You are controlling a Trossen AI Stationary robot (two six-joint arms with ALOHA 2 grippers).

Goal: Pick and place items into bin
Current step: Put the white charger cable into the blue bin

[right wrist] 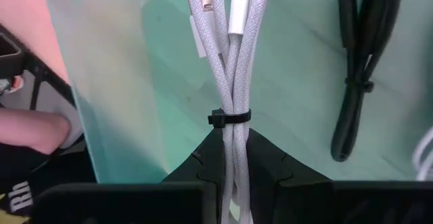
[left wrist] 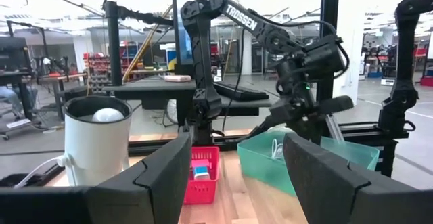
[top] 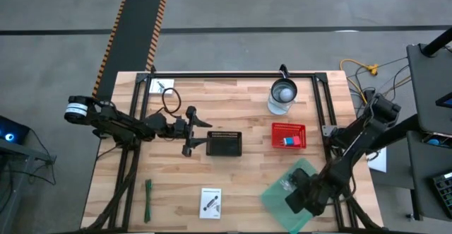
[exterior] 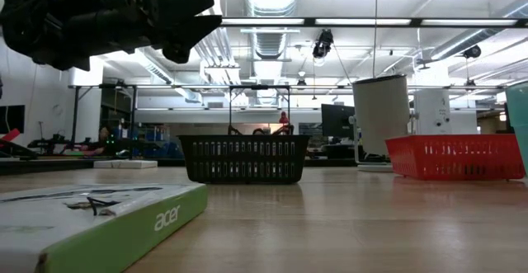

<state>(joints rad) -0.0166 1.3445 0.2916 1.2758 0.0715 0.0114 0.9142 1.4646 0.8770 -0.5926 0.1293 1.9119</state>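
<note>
My right gripper (right wrist: 229,141) is shut on a bundle of white braided cables (right wrist: 226,61) tied with a black zip tie. It is over the translucent green bin (top: 277,191) at the table's near right. A black cable bundle (right wrist: 355,68) lies in that bin. My left gripper (top: 192,131) hovers open, level, just left of the black basket (top: 224,143), and touches nothing. A green strip (top: 148,200) and a white printed card (top: 210,202) lie flat near the table's near edge. Another card (top: 161,85) and a dark cable loop (top: 171,100) lie at the far left. My right gripper pinches the white cable bundle between its two fingers, just behind the black zip tie (right wrist: 229,118). The fingers come from above and point down into the green bin. The strands run on along the fingers, with the plug ends (right wrist: 238,14) farthest from the gripper.
A red basket (top: 289,135) holding a small blue and white thing stands right of the black basket. A white round container (top: 282,96) stands behind it. A flat box with a green edge (exterior: 99,215) lies close to the low camera. Black frame rails (top: 233,75) border the table.
</note>
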